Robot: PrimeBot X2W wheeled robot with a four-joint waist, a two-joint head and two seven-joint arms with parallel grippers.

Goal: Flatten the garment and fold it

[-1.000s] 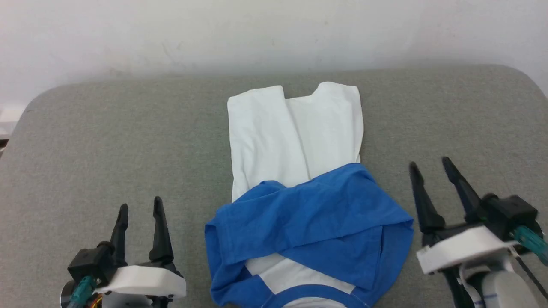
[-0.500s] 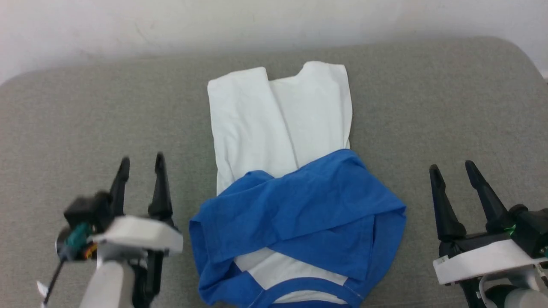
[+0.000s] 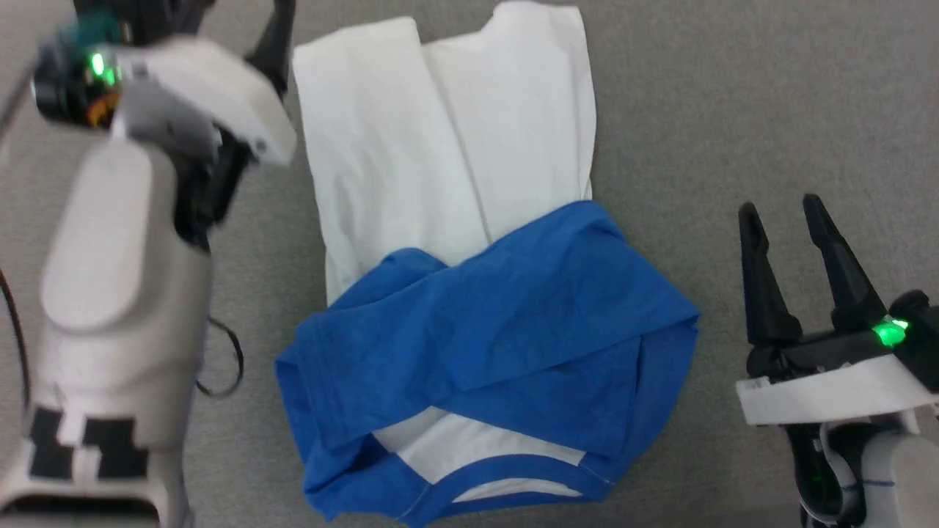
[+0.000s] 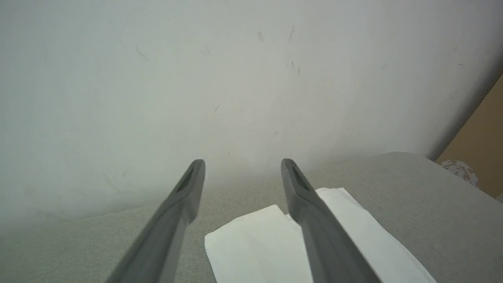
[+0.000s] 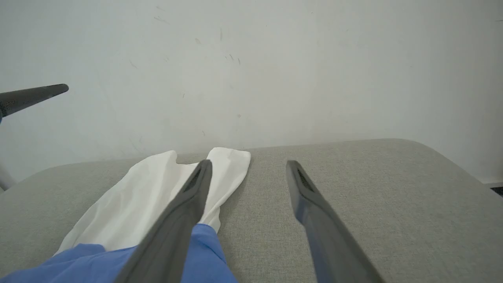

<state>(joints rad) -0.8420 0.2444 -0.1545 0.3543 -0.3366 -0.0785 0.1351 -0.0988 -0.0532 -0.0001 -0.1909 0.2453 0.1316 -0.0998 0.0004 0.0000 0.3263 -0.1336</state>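
Observation:
The garment (image 3: 440,147) lies on the grey padded surface (image 3: 733,110), its white body folded into a narrow strip toward the far side. Its blue sleeves (image 3: 499,315) cross over the near part, and the blue neckline band (image 3: 513,469) curves at the near edge. My left forearm (image 3: 117,242) reaches up the left side. The left gripper (image 4: 243,163) is open in the air over the white far end (image 4: 251,243), holding nothing. To the right of the sleeves, my right gripper (image 3: 779,209) is open and empty, apart from the cloth (image 5: 149,196).
A white wall (image 5: 251,59) rises just behind the surface's rounded far edge (image 5: 353,143). A brown panel (image 4: 483,149) stands beyond the surface's right end. A dark cable loop (image 3: 220,359) hangs off my left arm. Bare grey padding lies on both sides of the garment.
The head camera has tilted down and closer. My left arm has swung forward from beside the blue sleeves to beside the white far end. The right gripper has stayed by the sleeves.

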